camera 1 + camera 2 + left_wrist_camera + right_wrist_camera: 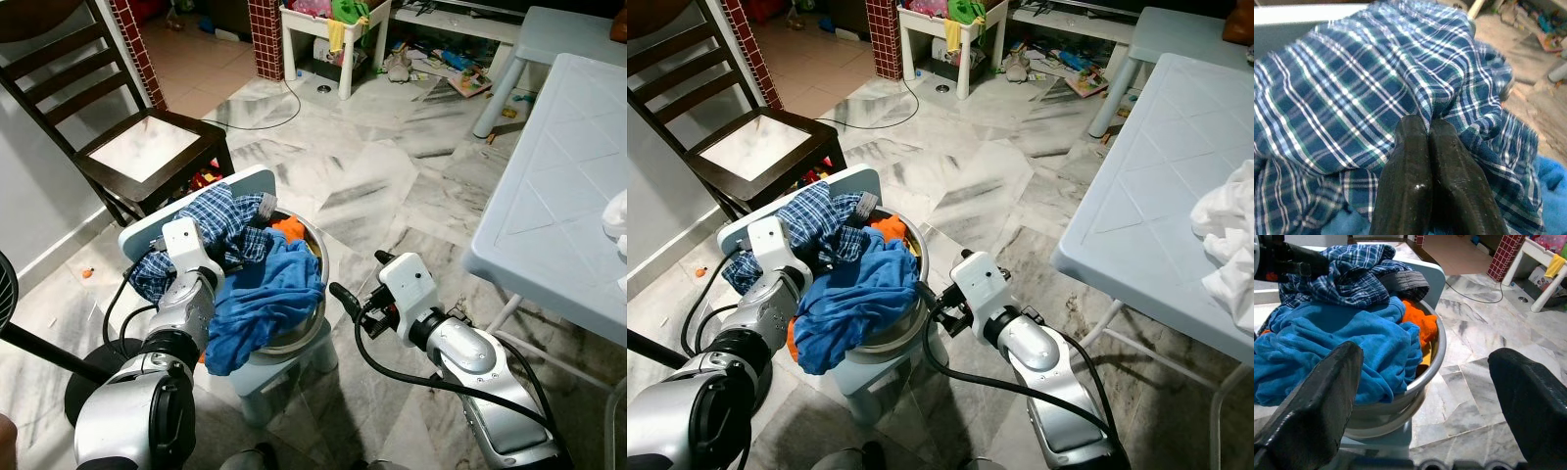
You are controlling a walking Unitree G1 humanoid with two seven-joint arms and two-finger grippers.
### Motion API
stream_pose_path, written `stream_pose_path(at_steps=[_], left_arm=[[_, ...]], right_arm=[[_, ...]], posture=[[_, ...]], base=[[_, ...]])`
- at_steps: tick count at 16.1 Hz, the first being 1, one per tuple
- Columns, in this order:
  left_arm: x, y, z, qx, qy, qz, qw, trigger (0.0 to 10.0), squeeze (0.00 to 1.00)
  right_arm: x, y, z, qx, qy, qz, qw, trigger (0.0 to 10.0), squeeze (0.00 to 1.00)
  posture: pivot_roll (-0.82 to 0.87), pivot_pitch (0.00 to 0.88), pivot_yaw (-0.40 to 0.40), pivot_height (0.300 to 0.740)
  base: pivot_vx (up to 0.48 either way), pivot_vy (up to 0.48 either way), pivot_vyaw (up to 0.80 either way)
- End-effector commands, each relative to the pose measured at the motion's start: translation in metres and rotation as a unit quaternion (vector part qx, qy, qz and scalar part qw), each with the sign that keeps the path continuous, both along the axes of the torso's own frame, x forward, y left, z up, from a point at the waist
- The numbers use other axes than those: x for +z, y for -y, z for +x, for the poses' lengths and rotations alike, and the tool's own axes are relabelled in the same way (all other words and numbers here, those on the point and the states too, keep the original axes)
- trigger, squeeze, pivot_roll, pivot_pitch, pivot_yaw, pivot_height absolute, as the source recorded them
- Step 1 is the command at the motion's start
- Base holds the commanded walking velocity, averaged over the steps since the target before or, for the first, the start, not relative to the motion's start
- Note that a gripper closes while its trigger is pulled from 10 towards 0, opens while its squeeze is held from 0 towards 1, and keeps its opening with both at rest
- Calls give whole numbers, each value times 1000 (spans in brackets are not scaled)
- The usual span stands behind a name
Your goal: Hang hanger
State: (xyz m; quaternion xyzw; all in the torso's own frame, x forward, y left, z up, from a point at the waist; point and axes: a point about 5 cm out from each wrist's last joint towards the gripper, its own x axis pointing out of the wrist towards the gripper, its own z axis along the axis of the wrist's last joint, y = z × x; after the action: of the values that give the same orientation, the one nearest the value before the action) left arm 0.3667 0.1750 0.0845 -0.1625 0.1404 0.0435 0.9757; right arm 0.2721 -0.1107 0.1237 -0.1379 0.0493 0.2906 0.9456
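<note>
No words, numbers, labels or brand marks can be read anywhere — none on the checked cloth [1376, 98], the blue towel [1342, 347], the metal basin [1430, 367] or the pale worktop [558, 196]. The clutter far across the floor is too small to make out.

My left gripper [1427, 129]: fingers pinched tight together, arm bent forward | my right gripper [345, 298]: fingers spread wide apart, arm reaching forward low

My left pincer [1427, 128] is closed on a fold of the blue plaid garment [230, 220]. It lies crumpled atop a blue towel [265, 294] in the metal basin [321, 259], left of centre in the frame.
</note>
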Motion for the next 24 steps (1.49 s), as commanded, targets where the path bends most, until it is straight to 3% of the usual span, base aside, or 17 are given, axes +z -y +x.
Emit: stream_pose_path(at_steps=[1,2,4,8,10,11,12,15,16,18,19,21,24], left_arm=[[12,-5,4,7,30,24,999,0,0],[17,-7,6,12,43,27,999,0,0],[46,-16,16,24,104,58,993,0,0],[95,-16,28,13,196,97,976,0,0],[140,-7,35,-4,272,111,956,0,0],[153,-4,37,-9,291,112,950,0,0],[180,8,39,-31,336,117,934,0,0],[209,37,42,-88,376,127,914,0,0],[211,53,41,-122,383,135,906,0,0],[207,66,39,-145,385,141,900,0,0],[190,81,33,-184,378,145,896,0,0],[164,92,23,-220,361,153,893,0,0],[109,104,-4,-259,306,139,905,0,0]], right_arm=[[-2,0,2,1,-5,4,1000,10000,0],[-2,1,2,0,-4,5,1000,10000,0],[-2,-1,6,-6,-1,9,1000,10000,0],[-4,-7,9,-7,1,16,1000,10000,0],[-4,-9,10,-9,3,20,1000,10000,0],[-5,-10,11,-10,4,20,1000,10000,0],[-5,-11,11,-13,6,22,1000,10000,0],[-5,-12,14,-20,11,24,999,10000,0],[-5,-13,14,-21,13,25,999,10000,0],[-5,-14,14,-24,14,27,999,10000,0],[-6,-13,13,-25,14,27,999,10000,0],[-8,-11,12,-27,13,25,999,10000,0],[-7,-9,13,-27,13,22,999,10000,0]], posture=[[-123,107,51,740],[-118,103,55,740],[-100,97,62,740],[-77,88,76,740],[-75,85,80,740],[-74,82,83,740],[-72,79,88,740],[-65,75,99,740],[-69,75,105,740],[-71,76,106,740],[-73,79,106,740],[-75,83,105,740],[-62,88,93,740]], base=[[0,0,0],[0,0,0],[0,0,0],[0,0,0],[0,0,0],[0,0,0],[0,0,0],[0,0,0],[0,0,0],[0,0,0],[0,0,0],[0,0,0],[0,0,0]])
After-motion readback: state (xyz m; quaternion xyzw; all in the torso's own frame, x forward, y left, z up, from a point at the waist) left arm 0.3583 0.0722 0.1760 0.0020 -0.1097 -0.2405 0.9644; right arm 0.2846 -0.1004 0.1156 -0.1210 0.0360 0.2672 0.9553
